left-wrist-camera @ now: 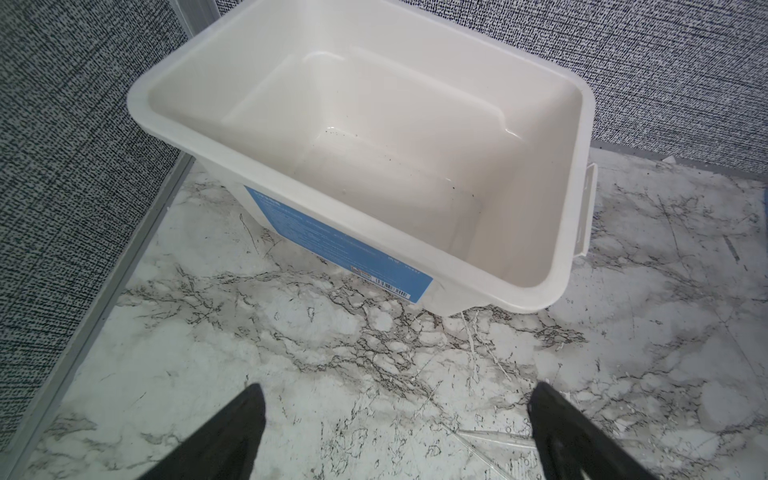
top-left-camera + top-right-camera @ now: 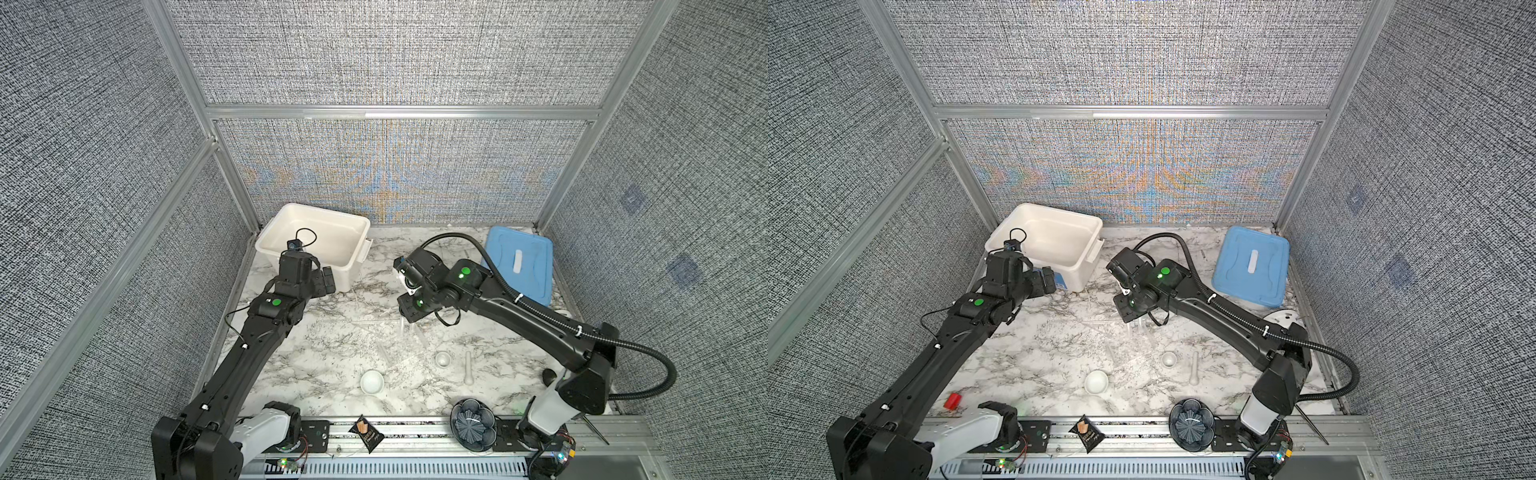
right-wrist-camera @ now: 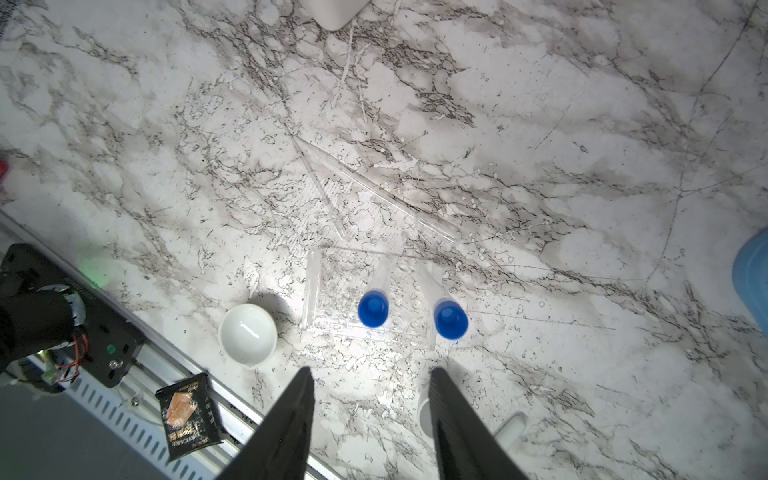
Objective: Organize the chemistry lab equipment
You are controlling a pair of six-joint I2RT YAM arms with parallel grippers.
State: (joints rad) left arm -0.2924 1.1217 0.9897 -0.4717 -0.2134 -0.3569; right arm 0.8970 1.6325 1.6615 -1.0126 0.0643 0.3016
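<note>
1. Nearest the camera in both top views, a black snack packet (image 2: pixel 368 434) and a dark blue bowl (image 2: pixel 473 424) shaped like a flower sit on the gray metal rail (image 2: pixel 415 428).
2. Just past the rail, a small white dish (image 2: pixel 372 381) sits on the table (image 2: pixel 332 332), which looks like white stone with dark cracks. A second dish (image 2: pixel 443 358) sits to its right. Both are round, smooth and shiny, with the open side up.
3. The white pestle (image 2: pixel 468 368) lies flat near the second dish. Its long side runs from the rail toward the back wall. Its fat, round end points at the rail.
4. The rack (image 3: pixel 312 291) stands in the middle of the table. It is clear plastic and hard to see. One tube (image 3: pixel 373 309) and another tube (image 3: pixel 451 320) stand up straight in it, side by side. Their blue caps point up and their thin clear bodies go down.
5. The right gripper (image 3: pixel 372 372) hangs over the table just by the tubes. Its black fingers are partly spread. Nothing is between them and they touch nothing.
6. The left gripper (image 1: pixel 398 388) is spread wide and holds nothing. It hangs near the white bin (image 1: pixel 415 83) at the far left. The bin is a smooth plastic box with round corners and a blue label (image 1: pixel 332 245) on its side.
7. A blue plastic lid (image 2: pixel 519 266) lies flat at the far right.
</note>
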